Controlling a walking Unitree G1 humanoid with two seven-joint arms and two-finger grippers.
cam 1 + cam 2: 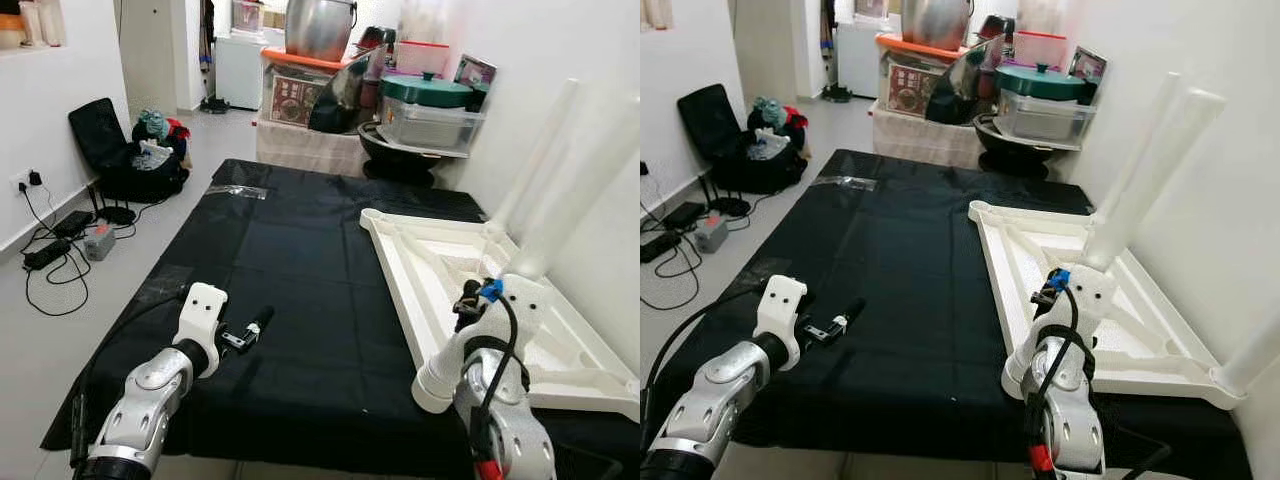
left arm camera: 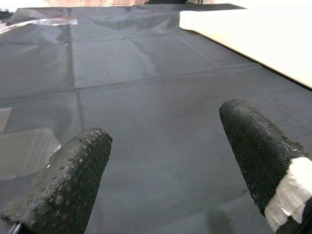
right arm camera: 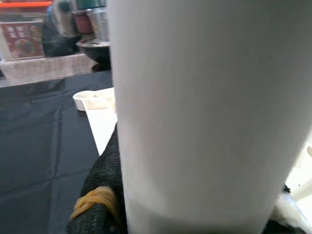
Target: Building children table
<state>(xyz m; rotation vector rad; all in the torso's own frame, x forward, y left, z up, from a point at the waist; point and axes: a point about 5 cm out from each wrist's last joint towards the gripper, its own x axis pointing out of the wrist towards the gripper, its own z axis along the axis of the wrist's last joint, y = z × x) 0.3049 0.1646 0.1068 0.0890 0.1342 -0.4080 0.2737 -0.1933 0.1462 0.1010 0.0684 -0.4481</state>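
Note:
A white children's table top lies upside down on the right side of a black cloth. One white leg stands upright at its far corner. In front of that one, my right gripper is shut on a second white leg, holding it tilted over the table top. In the right wrist view this leg is pressed against a black finger. A third leg rises at the near right corner. My left gripper hovers open above the cloth at the near left, its fingers holding nothing.
Stacked boxes, pots and a green-lidded container crowd the far end of the cloth. A black bag and cables with a power strip lie on the floor to the left. A white wall runs close on the right.

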